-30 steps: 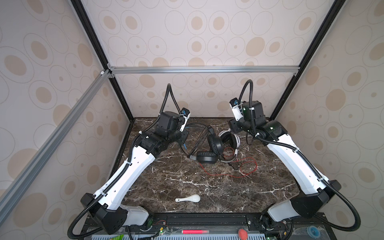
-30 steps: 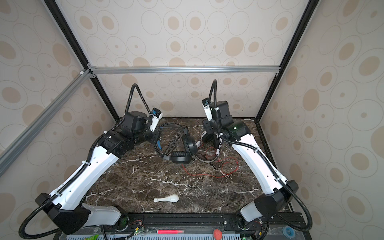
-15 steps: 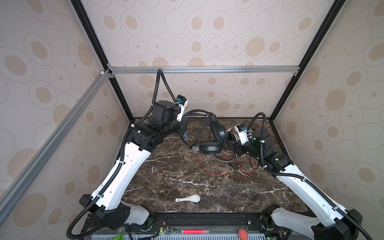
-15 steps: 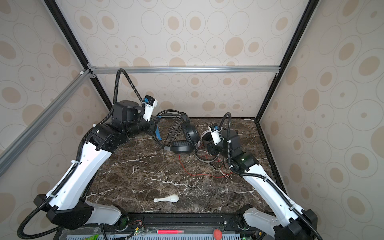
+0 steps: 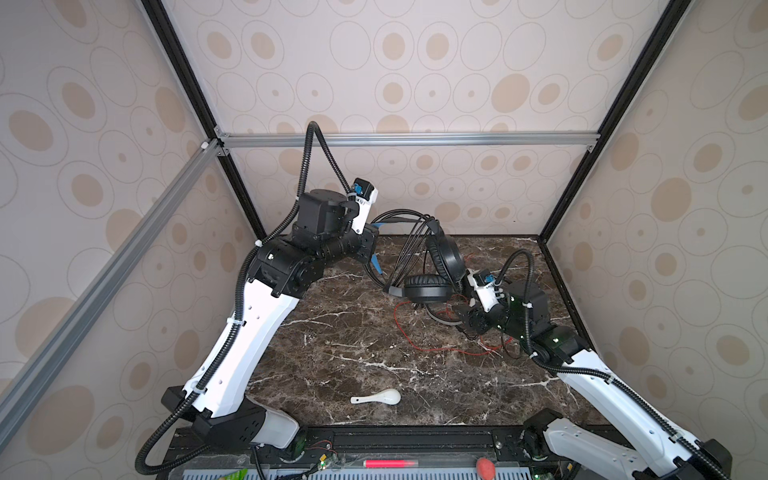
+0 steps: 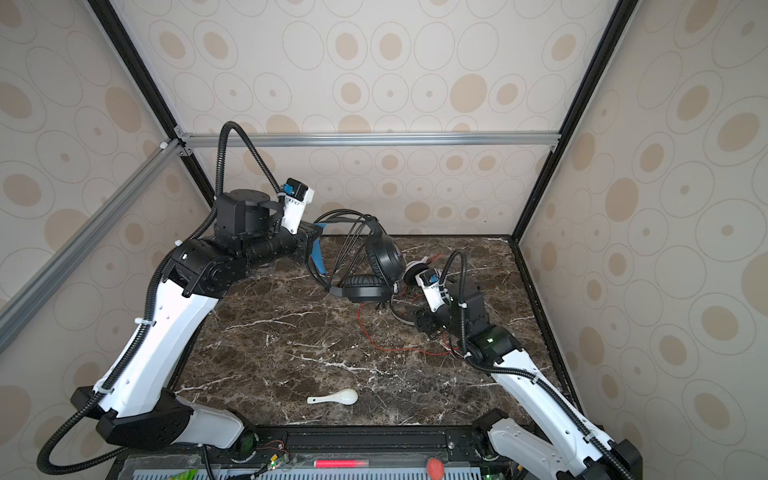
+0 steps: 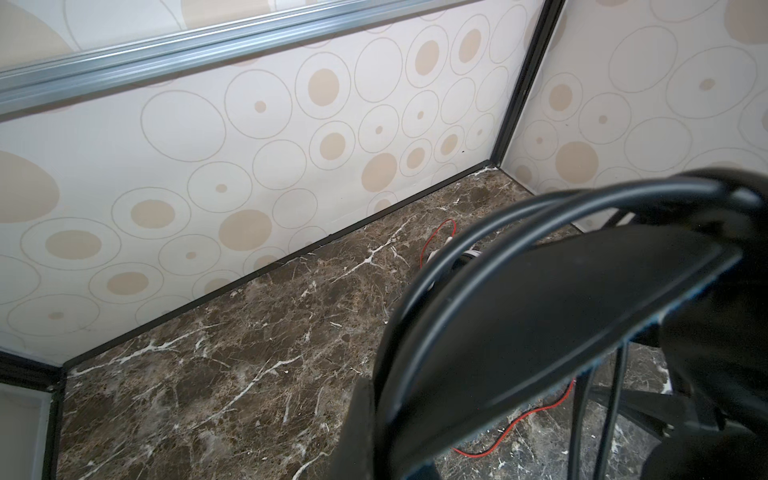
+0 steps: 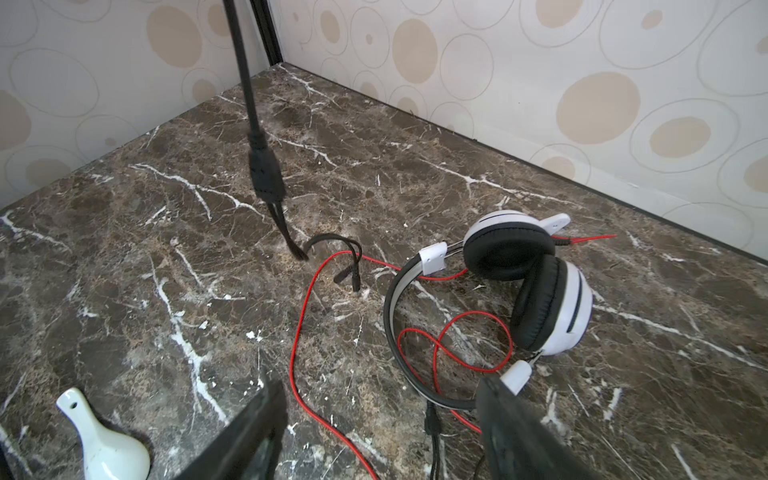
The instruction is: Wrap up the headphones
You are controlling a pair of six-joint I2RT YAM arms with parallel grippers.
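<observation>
Right wrist cam gives you the R gripper (image 8: 378, 384) low over the marble tabletop (image 8: 124, 257), jaws spread wide and clamped on nothing. Btw its fingers (image 8: 519, 432) lie a stretch of the red cord (image 8: 294, 353) and the lower arc of the white headset (image 8: 552, 299) band. One finger sits right at a white slider on that band; can't tell if it touches. The white headset lies flat on the tabletop, right of centre toward the back wall, black earpads folded against each other, w/ the red cord looping loose through and in front of it. Same cam shows the thin black cord (image 8: 262, 166) hanging down past its splitter, w/ the plugs resting on the tabletop just beside the red cord. Both top views show the L gripper (image 5: 372, 249) closed on the black headset (image 5: 428, 289) at the headband, by the blue inner pad, holding it up off the table near the back wall. Several cord strands cross the band's arch. One cup hangs level, the other stands on edge above it. L wrist cam is filled at lower right by that band, blurred. The white spoon (image 5: 378, 398) lies well apart, near the front edge.
</observation>
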